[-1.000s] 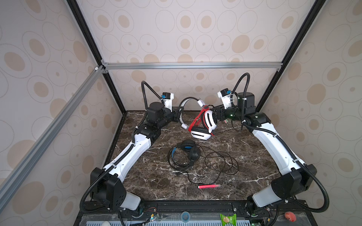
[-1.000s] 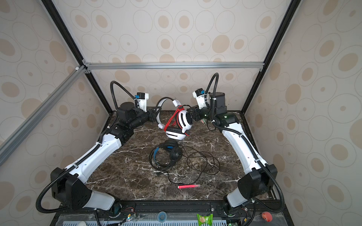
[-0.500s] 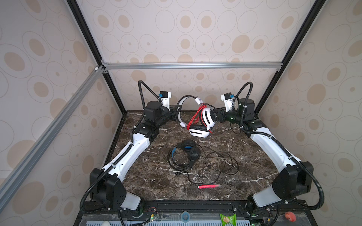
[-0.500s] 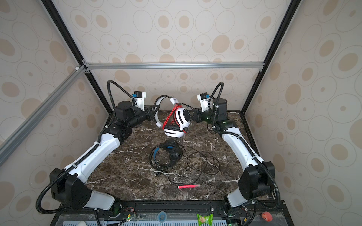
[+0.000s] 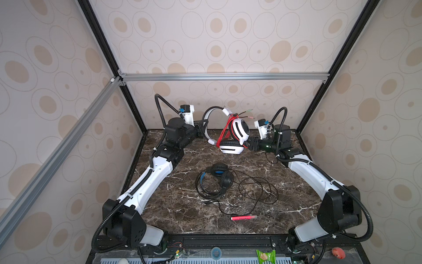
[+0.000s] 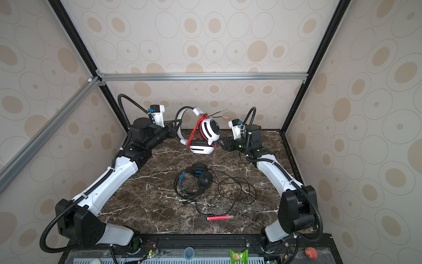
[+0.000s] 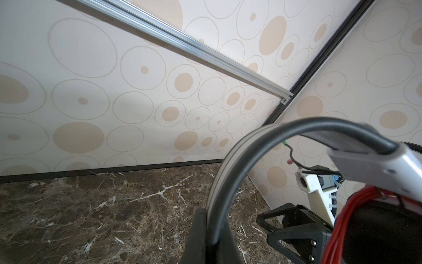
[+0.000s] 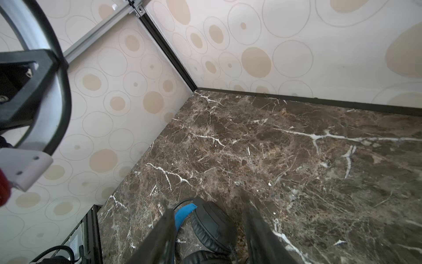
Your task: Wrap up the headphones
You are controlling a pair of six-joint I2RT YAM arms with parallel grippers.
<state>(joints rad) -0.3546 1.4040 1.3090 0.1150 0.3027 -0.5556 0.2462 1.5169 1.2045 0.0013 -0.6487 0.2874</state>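
Behind the black headset (image 5: 215, 180), the left gripper (image 5: 202, 128) clamps the band of the white headset (image 5: 237, 130), which has its red cord (image 5: 225, 130) bundled on it. Just right of that, the right gripper (image 5: 250, 144) gapes, holding nothing. There are two headsets in all, and one pink pen (image 5: 243, 217) lies in front of the black headset.

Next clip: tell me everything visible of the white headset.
The white headset is glossy plastic with black stripes, black ear pads and a grey-white band. Its thin red cord hangs bundled in loops beside the upper cup, green and pink plugs sticking out. The lower cup hangs above the marble table at the back. The left gripper is shut on the band; the right gripper sits beside the cups, jaws open, contact unclear.
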